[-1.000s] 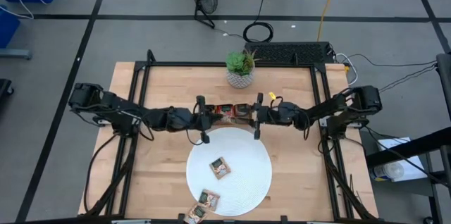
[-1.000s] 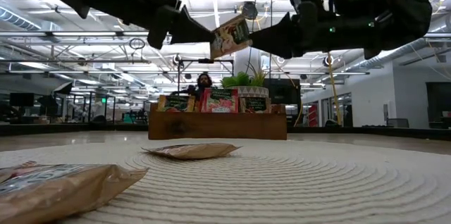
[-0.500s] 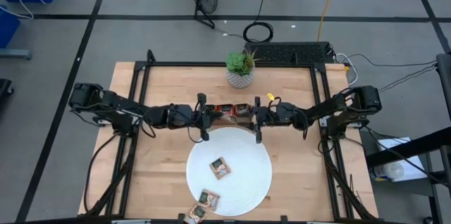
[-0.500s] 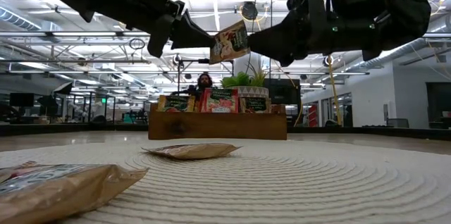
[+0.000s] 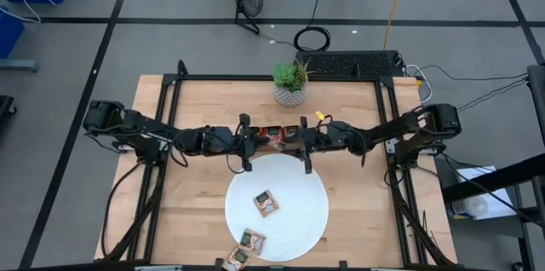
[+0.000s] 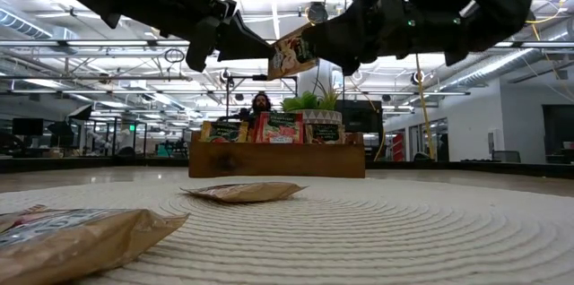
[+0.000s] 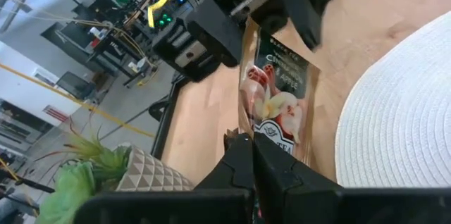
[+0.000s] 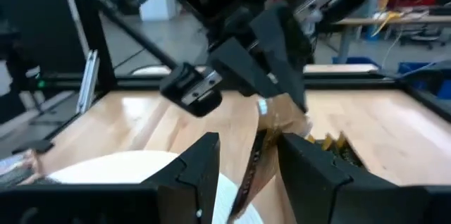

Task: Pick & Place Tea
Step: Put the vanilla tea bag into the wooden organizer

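Tan sachet: one tea sachet [image 6: 292, 54] hangs in the air between both arms, above the far rim of the white plate [image 5: 298, 220], on the near side of the wooden tray [image 6: 276, 159].
Left gripper [image 7: 248, 155]: fingers pinched shut on one edge of the sachet; the printed face shows in the left wrist view.
Right gripper [image 8: 248, 152]: fingers parted to either side of the sachet's opposite edge; whether the pads press it, cannot tell.
Key relation: the sachet stands on edge, its flat plane running along the line between the two grippers; each arm is equally near.
Judgement: looks like a handover from left to right; it turns on the right fingers closing across the thin face.
Risk: if the left lets go first, the sachet drops toward the plate.
Other tea: two sachets [image 5: 266, 203] lie flat on the plate, more stand in the tray.
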